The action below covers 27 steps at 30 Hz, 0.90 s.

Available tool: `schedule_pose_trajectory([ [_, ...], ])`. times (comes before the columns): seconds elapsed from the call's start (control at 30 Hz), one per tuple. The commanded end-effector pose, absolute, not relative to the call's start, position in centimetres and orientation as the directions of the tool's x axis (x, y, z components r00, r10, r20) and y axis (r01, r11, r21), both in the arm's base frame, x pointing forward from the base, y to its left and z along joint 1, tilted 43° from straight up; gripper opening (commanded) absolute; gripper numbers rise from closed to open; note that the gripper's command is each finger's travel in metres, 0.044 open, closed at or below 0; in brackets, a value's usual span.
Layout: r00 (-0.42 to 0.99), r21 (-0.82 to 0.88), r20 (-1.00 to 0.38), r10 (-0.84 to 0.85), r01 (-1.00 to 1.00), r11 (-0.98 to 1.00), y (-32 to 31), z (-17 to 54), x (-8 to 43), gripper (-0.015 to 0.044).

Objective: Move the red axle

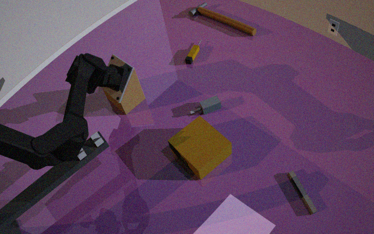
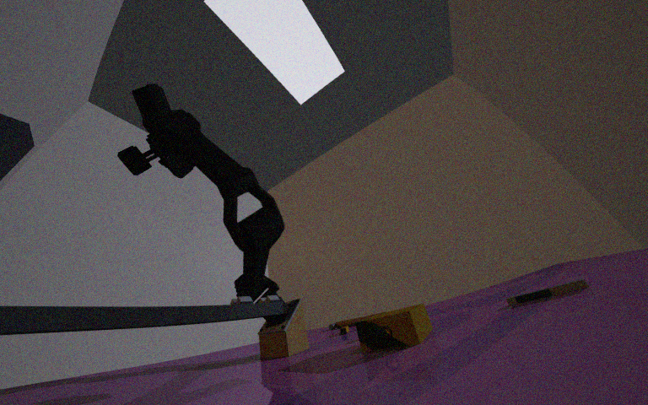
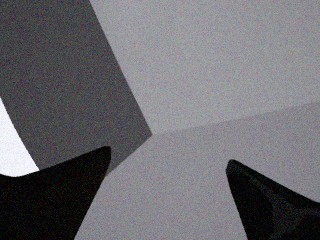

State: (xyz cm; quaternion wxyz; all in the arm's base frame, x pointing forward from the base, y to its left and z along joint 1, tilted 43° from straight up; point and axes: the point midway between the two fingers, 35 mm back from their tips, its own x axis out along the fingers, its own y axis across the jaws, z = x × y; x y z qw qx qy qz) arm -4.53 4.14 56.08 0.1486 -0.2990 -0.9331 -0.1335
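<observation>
Listing of the task as it stands, axle work first.

Axle, red: not identifiable in any view; whether it sits in a beam cannot be told.
Beam: not identifiable with certainty, so its keeping in place cannot be confirmed.
Bracket (image 1: 55,182) (image 2: 119,319), long and dark: carries two pale V-blocks (image 1: 97,139) (image 2: 273,298) near its end. No red axle can be made out in them; the arm (image 1: 75,105) (image 2: 219,162) partly hides this part from above.
Gripper (image 2: 147,89) (image 3: 170,160): fingers well apart, nothing between them, raised high and facing wall and ceiling; outside the top view.

Progress, by judgement: no step can be shown complete. Extraction and seating probably both remain, then the final withdrawal. The open fingers already suit the finish, but do not prove it.

Sundries: hammer (image 1: 226,20) (image 2: 354,320), wooden handle; yellow tool (image 1: 194,51) (image 2: 344,329), dark at one end; grey block (image 1: 211,105) with a pale tip; yellow block (image 1: 201,146) (image 2: 418,324), large; narrow bar (image 1: 299,187) (image 2: 568,288), tan and grey.

Markings: no brand, label or writing legible on any item; wall socket (image 1: 334,25) shows only two dark openings.
</observation>
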Motion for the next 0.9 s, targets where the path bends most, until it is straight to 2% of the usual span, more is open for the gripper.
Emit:
schedule_pose_trajectory([
  [0.0,-0.777,0.16,0.357,0.518,0.598,0.785,4.2,56.1,-4.5,0.0426],
  [0.23,-0.773,0.187,0.341,0.536,0.614,0.767,5.1,56.6,-5.0,0.044],
  [0.4,-0.71,0.364,0.206,0.673,0.694,0.621,8.8,54.6,-8.5,0.044],
  [0.5,-0.696,0.467,0.133,0.705,0.672,0.575,10.4,53.0,-10.2,0.044],
  [0.73,-0.495,0.75,-0.113,0.862,0.526,0.4,18.6,47.8,-12.5,0.044],
  [0.87,-0.354,0.834,-0.216,0.91,0.418,0.361,22.8,45.0,-11.5,0.044],
])
